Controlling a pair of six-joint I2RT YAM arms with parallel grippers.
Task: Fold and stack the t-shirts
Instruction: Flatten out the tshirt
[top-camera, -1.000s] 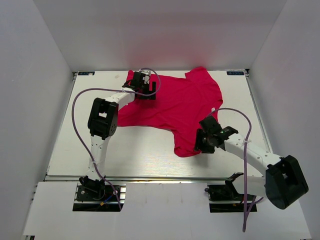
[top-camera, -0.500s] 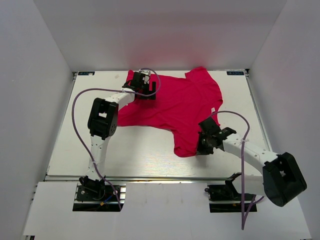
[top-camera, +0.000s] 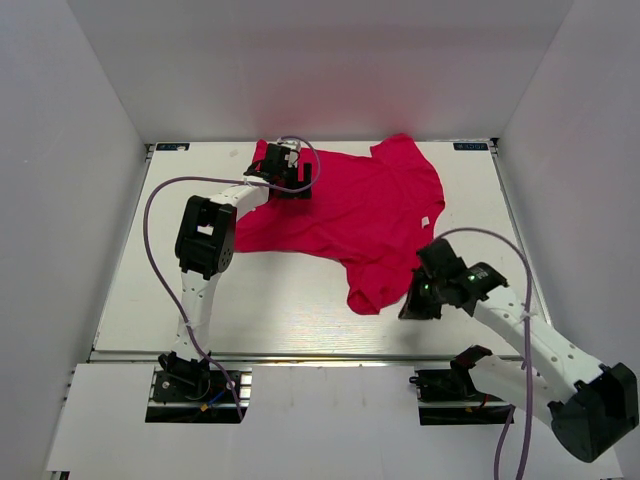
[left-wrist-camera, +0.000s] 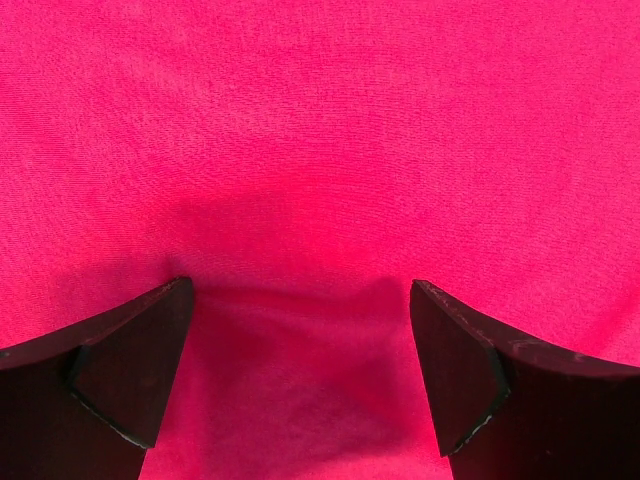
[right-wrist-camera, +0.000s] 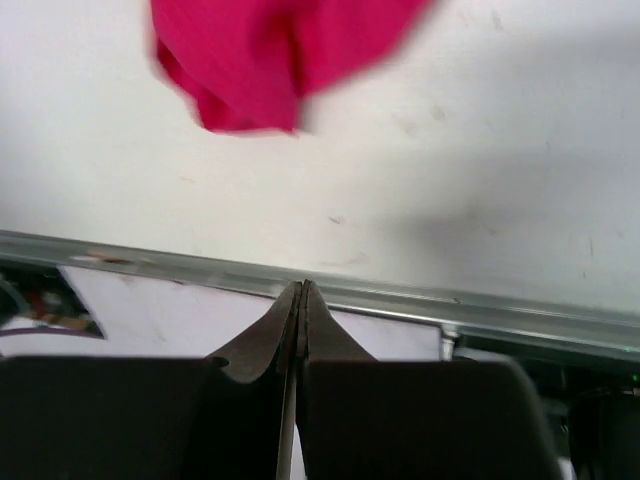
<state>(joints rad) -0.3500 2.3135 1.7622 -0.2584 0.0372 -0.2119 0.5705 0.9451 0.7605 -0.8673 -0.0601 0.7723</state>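
Observation:
The crimson-pink t-shirt lies spread on the white table, with one corner reaching toward the near edge and a small white tag at its right side. My left gripper hangs open over the shirt's far left part. In the left wrist view, cloth fills the space between the spread fingers. My right gripper is just right of the shirt's near corner. Its fingers are shut with nothing between them, and that corner lies ahead of them, apart from the tips.
A metal rail runs along the table's near edge, just under the right fingertips. White walls close in the table on three sides. Purple cables loop off both arms.
The right gripper has shut and drawn back to the right, off the shirt's near corner, holding nothing. The left arm and most of the shirt have stayed still, but that corner has shifted a little.

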